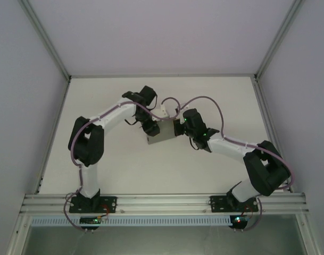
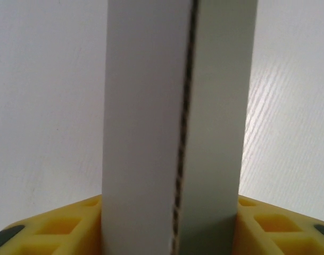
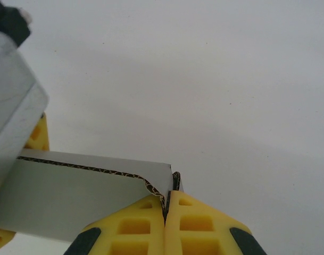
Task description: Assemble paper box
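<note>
Left gripper (image 2: 171, 229): we see it open around the paper box (image 1: 160, 134). Its yellow fingers (image 2: 55, 231) sit in the lower corners of the left wrist view, and the cardboard packs the gap between them.

Right gripper (image 3: 167, 220): it is pinched nearly flat, with one thin corrugated edge of the box caught between the pads at the lower middle of the right wrist view.

Paper box: in the top view it lies at the centre of the frame, bridging the two grippers. The left gripper is open around its left side and the right gripper holds its right. In the left wrist view two pale panels run up the middle of the frame, with a raw corrugated edge between them.

Done, as we judge it: the sheet is no longer flat. Panels stand at angles to each other, and the right wrist view shows a wall bent round at the pinched corner.

Left to do, as we judge it: the shape is not closed. More folding and tucking remains.

Table (image 1: 215, 98): it is a plain white surface under both arms. We cannot tell whether the box touches it or hangs just above.
</note>
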Controlling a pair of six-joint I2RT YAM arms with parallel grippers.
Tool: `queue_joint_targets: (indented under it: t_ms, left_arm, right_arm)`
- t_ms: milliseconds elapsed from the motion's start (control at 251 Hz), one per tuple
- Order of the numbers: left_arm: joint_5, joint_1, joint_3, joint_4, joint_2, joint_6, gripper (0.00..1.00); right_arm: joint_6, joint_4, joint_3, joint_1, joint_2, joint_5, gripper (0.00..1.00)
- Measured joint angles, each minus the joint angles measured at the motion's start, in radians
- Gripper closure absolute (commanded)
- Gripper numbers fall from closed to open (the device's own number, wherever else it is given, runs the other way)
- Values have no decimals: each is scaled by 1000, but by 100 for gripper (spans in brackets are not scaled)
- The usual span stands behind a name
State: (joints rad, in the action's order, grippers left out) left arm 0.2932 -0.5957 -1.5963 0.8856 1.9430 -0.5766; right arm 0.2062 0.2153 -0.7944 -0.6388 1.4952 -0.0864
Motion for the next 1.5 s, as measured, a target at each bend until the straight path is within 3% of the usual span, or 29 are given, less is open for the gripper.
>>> queue_joint_targets:
  t_ms: [56, 124, 188, 555, 627, 846, 1078, 1249, 1501]
  left_arm:
    - [-9, -8, 0, -10, 0, 7, 25]
    - [-23, -23, -4, -18, 0, 14, 20]
    - [-31, -35, -8, -26, -2, 21, 0]
    - [-130, -55, 36, -103, -134, 113, 0]
    - [-187, -51, 133, -179, -208, 171, 0]
    - [-269, 26, 365, -211, -462, 302, 21]
    - [-282, 54, 457, -255, -515, 366, 48]
    - [-251, 75, 459, -282, -509, 369, 55]
    - [-193, 79, 459, -288, -463, 369, 53]
  right_arm:
    - [6, -5, 0, -15, 0, -22, 100]
    - [18, -13, -2, -32, 0, -51, 100]
    - [26, -26, -8, -43, 0, -76, 100]
    - [53, -88, -33, -62, 0, -116, 100]
    - [60, -114, -45, -63, 0, -111, 100]
    - [68, -166, -68, -62, 0, -93, 100]
    - [68, -195, -83, -62, 0, -59, 100]
    - [68, -215, -94, -62, 1, -48, 100]
    - [68, -225, -98, -62, 3, -40, 100]
